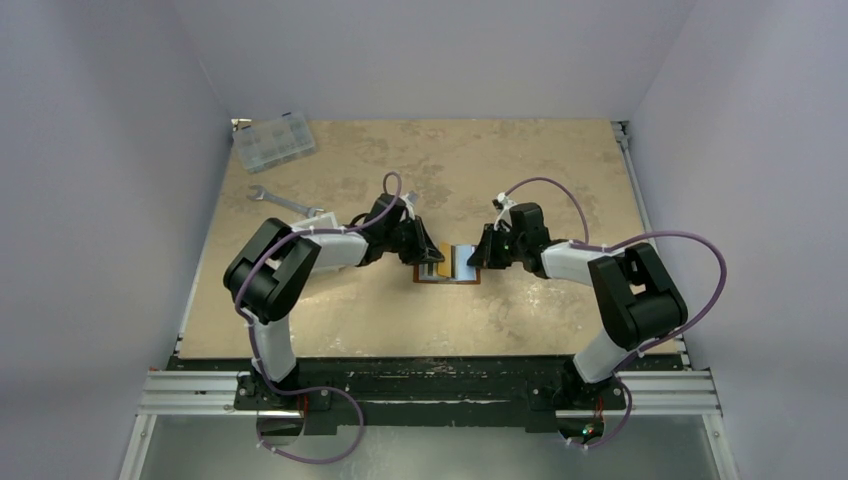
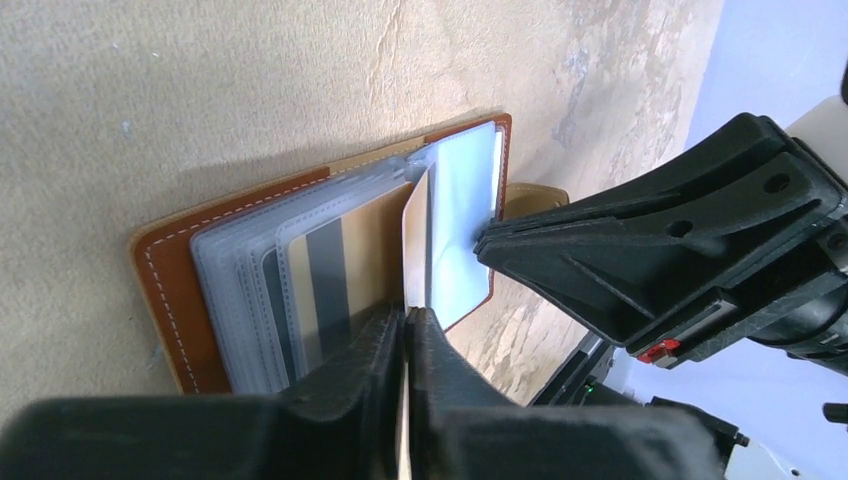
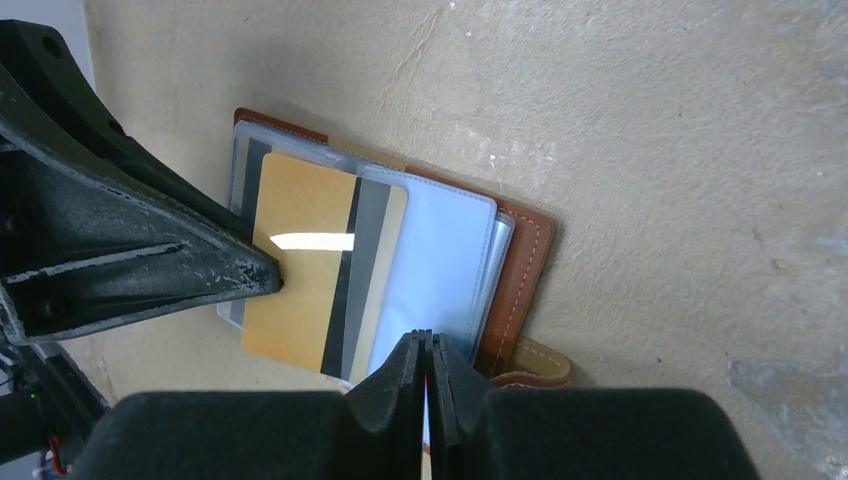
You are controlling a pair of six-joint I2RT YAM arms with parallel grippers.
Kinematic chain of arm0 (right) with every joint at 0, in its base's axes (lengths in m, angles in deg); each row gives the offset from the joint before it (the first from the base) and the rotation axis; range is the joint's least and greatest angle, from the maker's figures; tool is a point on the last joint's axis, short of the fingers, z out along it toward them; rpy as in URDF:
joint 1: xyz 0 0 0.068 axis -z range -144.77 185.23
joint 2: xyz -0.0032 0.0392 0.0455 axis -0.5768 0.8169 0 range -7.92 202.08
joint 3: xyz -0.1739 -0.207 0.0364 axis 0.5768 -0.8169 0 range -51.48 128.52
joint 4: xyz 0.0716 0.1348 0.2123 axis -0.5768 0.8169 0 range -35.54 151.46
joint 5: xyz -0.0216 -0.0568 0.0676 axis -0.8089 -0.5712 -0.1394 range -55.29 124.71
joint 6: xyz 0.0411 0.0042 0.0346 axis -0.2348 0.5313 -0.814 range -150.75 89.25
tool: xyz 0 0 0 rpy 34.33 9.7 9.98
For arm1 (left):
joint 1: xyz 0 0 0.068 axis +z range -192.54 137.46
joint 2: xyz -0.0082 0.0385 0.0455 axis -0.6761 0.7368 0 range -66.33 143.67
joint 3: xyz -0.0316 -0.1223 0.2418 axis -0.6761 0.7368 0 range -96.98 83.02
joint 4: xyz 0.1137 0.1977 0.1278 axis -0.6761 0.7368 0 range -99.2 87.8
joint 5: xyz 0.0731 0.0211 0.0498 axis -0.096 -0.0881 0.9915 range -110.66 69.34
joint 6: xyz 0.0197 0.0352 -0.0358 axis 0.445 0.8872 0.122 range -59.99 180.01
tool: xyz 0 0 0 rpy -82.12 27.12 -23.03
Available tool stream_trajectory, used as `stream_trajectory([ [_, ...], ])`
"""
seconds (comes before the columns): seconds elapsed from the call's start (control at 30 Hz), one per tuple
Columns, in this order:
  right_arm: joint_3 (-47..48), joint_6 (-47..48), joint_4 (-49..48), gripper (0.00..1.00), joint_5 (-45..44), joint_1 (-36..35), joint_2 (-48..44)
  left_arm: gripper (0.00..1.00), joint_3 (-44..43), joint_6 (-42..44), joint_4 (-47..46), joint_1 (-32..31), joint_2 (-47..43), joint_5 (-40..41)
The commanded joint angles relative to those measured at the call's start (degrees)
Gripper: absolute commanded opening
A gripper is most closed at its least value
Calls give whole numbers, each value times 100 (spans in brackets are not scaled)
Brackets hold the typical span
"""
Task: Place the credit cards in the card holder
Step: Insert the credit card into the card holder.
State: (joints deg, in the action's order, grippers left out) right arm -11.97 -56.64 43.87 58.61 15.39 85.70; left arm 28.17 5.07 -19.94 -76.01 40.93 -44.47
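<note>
- Brown leather holder (image 1: 448, 280) lies open on the surface (image 1: 520, 160), at the centre of the top view, between the two arms.
- Its clear sleeves (image 2: 240, 290) fan up from the left half in the left wrist view.
- Left jaws are closed on the near edge of the gold card (image 3: 300, 260). The card, with its dark stripe, rests over the sleeves at centre left of the right wrist view.
- Right jaws are closed on the lower edge of the blue leaf (image 3: 440, 260), just right of the gold card. Whether that leaf is a card or a sleeve with a card in it, I cannot tell.
- Step in hand, as I judge it: seating the gold card in a sleeve while the other arm holds the neighbouring leaf aside.
- The card looks only partly in, if at all.
- Next move calls for lining the card's edge up with a sleeve mouth and pushing it flat and straight, with the leaf kept clear so the sleeve does not buckle.
</note>
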Motion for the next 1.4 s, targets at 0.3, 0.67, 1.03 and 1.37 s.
stream_trajectory([
  [0.3, 180, 311, 836, 21, -552, 23, -569, 44, -994, 1168, 1777, -546, 90, 975],
  [0.67, 168, 373, 754, 22, -415, 15, -545, 43, -915, 1291, 1960, -521, 156, 781],
  [1.03, 107, 382, 600, 23, -205, 10, -546, 46, -876, 1462, 2168, -401, -75, 884],
  [1.37, 66, 340, 446, 22, -30, -15, -521, 48, -818, 1688, 2281, -394, -250, 996],
])
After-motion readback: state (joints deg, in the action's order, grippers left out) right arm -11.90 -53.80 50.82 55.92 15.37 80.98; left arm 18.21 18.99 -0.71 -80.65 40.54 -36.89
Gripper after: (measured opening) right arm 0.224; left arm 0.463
